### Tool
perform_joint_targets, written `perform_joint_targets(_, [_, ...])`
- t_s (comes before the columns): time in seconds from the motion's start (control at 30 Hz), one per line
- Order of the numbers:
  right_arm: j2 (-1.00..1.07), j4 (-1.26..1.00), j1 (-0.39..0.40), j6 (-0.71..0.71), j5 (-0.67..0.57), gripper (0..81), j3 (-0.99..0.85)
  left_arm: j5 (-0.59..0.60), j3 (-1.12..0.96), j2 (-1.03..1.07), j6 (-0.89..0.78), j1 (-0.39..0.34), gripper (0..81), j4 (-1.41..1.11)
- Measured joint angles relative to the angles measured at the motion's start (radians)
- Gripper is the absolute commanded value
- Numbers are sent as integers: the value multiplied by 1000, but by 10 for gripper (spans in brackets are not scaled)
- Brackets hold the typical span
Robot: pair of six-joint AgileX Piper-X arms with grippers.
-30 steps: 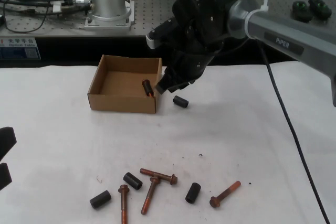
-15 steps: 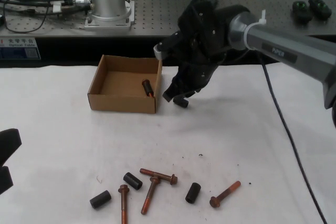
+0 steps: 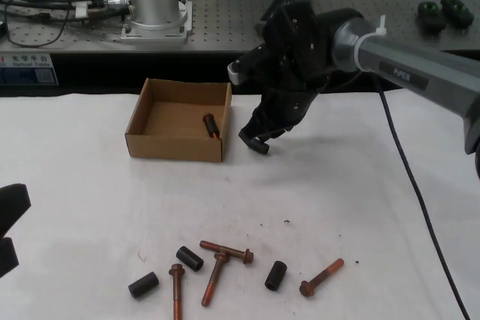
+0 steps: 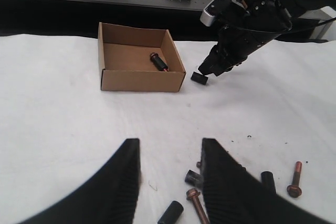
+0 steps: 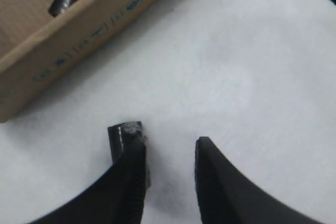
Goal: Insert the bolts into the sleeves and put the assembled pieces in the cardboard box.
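- Starting at the left, the left gripper [image 4: 169,145] hangs over the near side of the bench with its two fingers spread and nothing between them. It is well apart from the work going on by the box.
- Ahead of it, on the white cloth [image 3: 360,185], lie the loose bolts [image 3: 226,250] and spare sleeves [image 3: 190,258]. This is the arm nearer to them.
- Farther back stands the cardboard box [image 3: 176,148]. One finished piece [image 3: 211,124] lies inside, close to the wall facing the other arm.
- Just outside that wall a single sleeve [image 4: 199,77] lies on its side on the cloth, near the box but not touching it.
- Right over it is the right gripper [image 5: 169,145], tilted down, fingers parted and gripping nothing.
- From its wrist camera the sleeve [image 5: 124,134] is not in the gap. It sits against the finger on the box side, partly hidden behind that tip, and only bare cloth shows between the fingers.
- I cannot tell whether finger and sleeve actually touch.
- My guess is the gripper has to shift towards the box before closing, or it will nudge the sleeve away.
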Motion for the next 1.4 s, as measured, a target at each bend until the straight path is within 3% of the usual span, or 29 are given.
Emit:
perform_joint_targets(0.8, [2,126,28,26,-38,253,-1,0,0,0,0,0,281,0])
perform_joint_targets(0.9, [5,150,28,8,-38,181,-1,0,0,0,0,0,281,0])
perform_joint_targets(1.0, [10,148,28,-7,-40,27,-1,0,0,0,0,0,281,0])
perform_joint_targets(1.4, [10,147,28,-12,-40,52,-1,0,0,0,0,0,281,0])
